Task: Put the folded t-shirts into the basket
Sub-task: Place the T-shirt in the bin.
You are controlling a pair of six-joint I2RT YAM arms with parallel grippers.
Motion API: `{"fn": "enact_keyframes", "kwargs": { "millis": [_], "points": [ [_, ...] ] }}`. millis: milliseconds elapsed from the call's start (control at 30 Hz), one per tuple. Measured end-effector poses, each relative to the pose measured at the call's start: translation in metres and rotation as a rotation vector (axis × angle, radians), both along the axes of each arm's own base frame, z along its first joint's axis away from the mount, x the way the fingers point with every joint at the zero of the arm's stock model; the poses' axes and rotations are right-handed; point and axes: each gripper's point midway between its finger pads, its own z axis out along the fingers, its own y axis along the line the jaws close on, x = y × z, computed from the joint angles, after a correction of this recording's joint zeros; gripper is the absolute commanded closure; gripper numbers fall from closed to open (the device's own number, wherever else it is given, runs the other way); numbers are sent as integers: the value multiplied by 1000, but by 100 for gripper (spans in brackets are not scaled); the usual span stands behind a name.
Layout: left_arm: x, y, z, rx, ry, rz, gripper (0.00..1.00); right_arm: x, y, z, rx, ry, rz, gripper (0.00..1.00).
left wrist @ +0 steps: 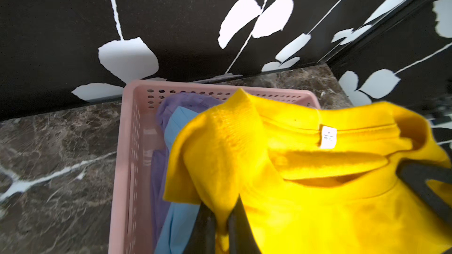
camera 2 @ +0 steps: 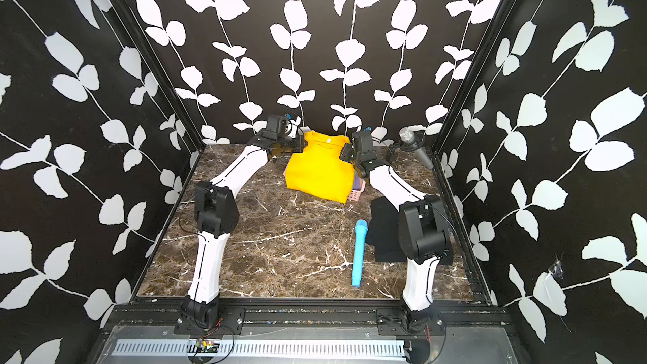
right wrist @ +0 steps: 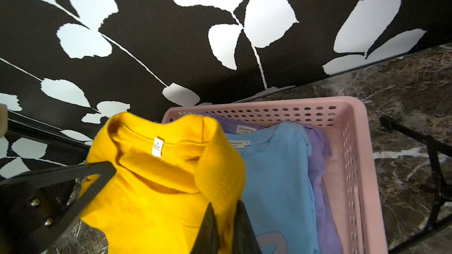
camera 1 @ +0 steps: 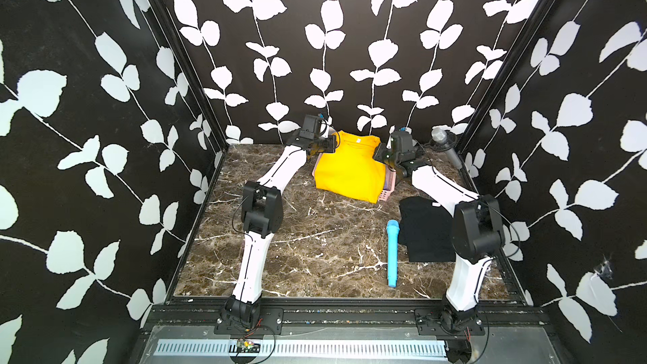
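L end effector + R end effector pinching yellow tee collar | tee over basket @ counter 12 o'clock, blue tee + lilac tee inside | black tee out @ 4 | risk imo: hem past 6 o'clock rim, drop now = half out

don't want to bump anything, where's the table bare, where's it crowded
Bare: table between left arm and blue microphone, nearer than the basket. Crowded: far end, left hand and right hand gripping the yellow t-shirt over it.
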Motion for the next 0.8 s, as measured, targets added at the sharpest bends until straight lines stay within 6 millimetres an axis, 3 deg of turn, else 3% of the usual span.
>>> {"fn": "enact_keyframes", "kwargs": {
  "millis": [533,733,800],
  "points": [
    [51,-11,-46,54,-114,-18,100,52,-17,-51,-60,64,6,100],
    [60,-12,-72,71,-109,-9,100,62,-17,-65,-80,86,16,100],
    [60,-12,-81,76,-97,-9,95,63,-17,-71,-87,99,18,97]
  ]
}}
